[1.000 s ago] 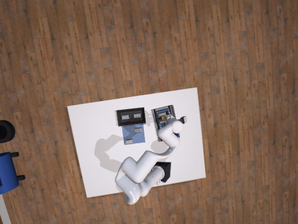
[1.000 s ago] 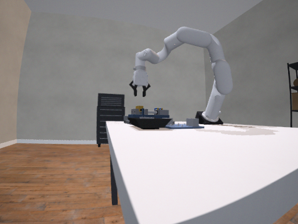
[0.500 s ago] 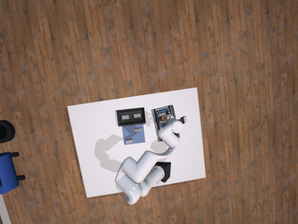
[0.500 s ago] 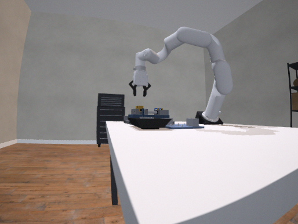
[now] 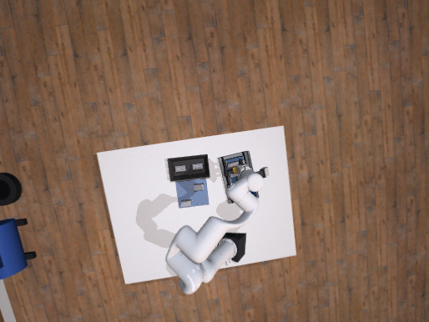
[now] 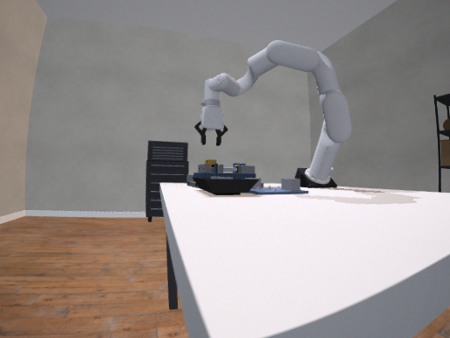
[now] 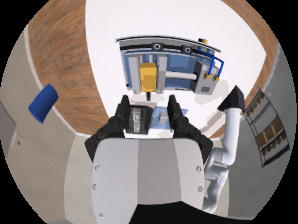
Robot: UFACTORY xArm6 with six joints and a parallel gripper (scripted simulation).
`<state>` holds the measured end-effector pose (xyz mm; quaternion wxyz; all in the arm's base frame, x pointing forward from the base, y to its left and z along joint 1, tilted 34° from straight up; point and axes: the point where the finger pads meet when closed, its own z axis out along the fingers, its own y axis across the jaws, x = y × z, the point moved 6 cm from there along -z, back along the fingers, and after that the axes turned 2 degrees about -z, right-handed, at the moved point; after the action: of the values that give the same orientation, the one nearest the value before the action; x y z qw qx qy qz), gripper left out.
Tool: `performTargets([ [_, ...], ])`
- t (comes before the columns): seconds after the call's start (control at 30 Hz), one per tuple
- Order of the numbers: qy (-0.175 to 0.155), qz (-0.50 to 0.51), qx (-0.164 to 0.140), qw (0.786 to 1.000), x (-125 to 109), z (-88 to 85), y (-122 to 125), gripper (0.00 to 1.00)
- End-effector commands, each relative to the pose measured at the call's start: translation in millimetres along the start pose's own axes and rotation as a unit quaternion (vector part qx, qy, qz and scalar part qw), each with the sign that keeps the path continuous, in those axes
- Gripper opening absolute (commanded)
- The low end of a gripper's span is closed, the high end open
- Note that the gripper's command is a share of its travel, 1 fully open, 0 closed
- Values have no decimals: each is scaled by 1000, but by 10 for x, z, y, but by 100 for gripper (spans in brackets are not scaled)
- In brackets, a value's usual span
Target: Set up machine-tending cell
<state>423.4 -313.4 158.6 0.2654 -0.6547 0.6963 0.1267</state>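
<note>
My gripper [image 6: 211, 137] is open and empty, hanging well above the vise [image 6: 225, 170]; in the top view it is hidden under my wrist. The vise [image 5: 238, 168] holds a brass blank [image 5: 234, 169], which the wrist view shows yellow [image 7: 148, 76] ahead of my fingers. The black outfeed tray [image 5: 188, 168] holds two finished parts [image 5: 180, 168] [image 5: 197, 167], lying flat. The blue infeed plate [image 5: 192, 193] carries two aluminium blanks [image 5: 199, 188] [image 5: 186, 203].
My arm base [image 5: 235, 246] stands at the table's near edge. A black tool cabinet [image 6: 167, 175] stands behind the table. A blue barrel [image 5: 9, 248] and a dark shelf [image 6: 442, 140] stand off the table.
</note>
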Motion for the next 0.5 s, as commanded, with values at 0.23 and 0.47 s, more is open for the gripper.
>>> performTargets([
  [0.23, 2, -1, 2, 1000, 2, 1, -7, 69],
  [0.47, 2, -1, 2, 1000, 2, 53, -7, 69],
])
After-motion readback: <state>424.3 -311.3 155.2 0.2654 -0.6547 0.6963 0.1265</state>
